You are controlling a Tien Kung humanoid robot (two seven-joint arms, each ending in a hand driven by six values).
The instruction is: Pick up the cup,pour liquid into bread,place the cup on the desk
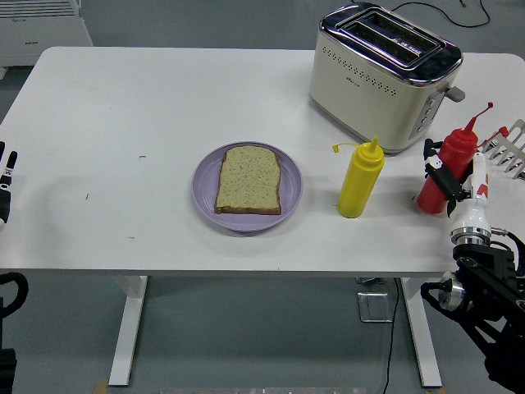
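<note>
One red squeeze bottle (443, 175) is sitting in the grip of the right hand (456, 182), whose dark fingers (440, 173) are wrapping around its body near the right edge of the counter (123, 115). It is leaning slightly, with its pointed nozzle and small cap aiming up and to the right, and its base is looking close to the counter surface, though contact is hard to judge. The right arm is rising from the lower right corner, its white wrist segment standing just near of the bottle. To the left of the bottle, a yellow squeeze bottle (360, 180) is standing upright, apart from it. Farther left, a slice of bread (248, 180) is lying flat on a purple plate (289, 194). A cream toaster (382, 75) is standing at the far right. The left hand (6, 184) is showing only at the left edge, fingers pointing up and holding nothing.
</note>
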